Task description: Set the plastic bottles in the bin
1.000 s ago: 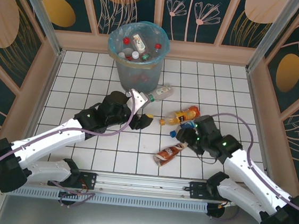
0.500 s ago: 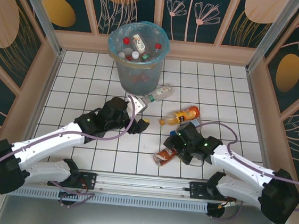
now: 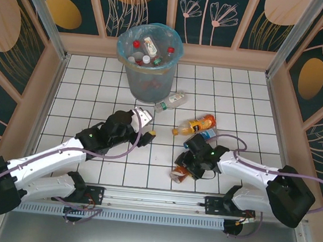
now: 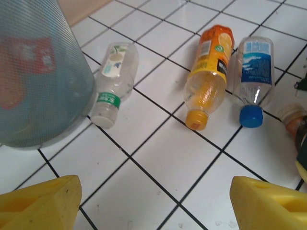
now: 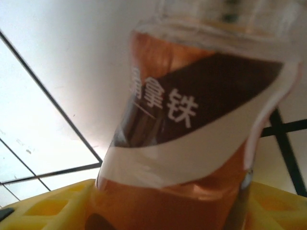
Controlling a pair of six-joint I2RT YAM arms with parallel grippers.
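Right jaws: straddling the brown bottle [image 5: 192, 134], one yellow finger [image 5: 43, 206] on each side of its body. The bottle fills the gap, and I can't tell if they're actually clamping. Left jaws: wide apart with nothing between the fingers [image 4: 43, 203], well above bare tile.

Brown bottle lies on its side on the white tiled worktop [image 3: 96, 79], near edge, right of centre. Its brown-and-white label with Chinese characters faces the right wrist camera.

Right arm [image 3: 249, 170]: elbow at the near-right corner, forearm running low and leftward, wrist directly over the bottle. Left arm [image 3: 59, 156]: stretched diagonally from the near-left corner toward the middle, wrist aimed at the loose bottles.

Just beyond the right wrist, the orange bottle [image 4: 209, 72] and the blue-capped clear bottle [image 4: 253, 72] lie side by side, caps toward the left jaws. The right wrist covers part of the blue-capped one in the top view. Open tile lies between the left fingers and both.

Farther out is the green-labelled clear bottle [image 4: 114, 81], its cap end just beside the foot of the bin [image 3: 148, 82].

The bin stands at the far edge, centre: grey mesh, blue liner, several bottles [image 3: 150, 43] inside. Dark floral wall panels [image 3: 219, 11] enclose the worktop.
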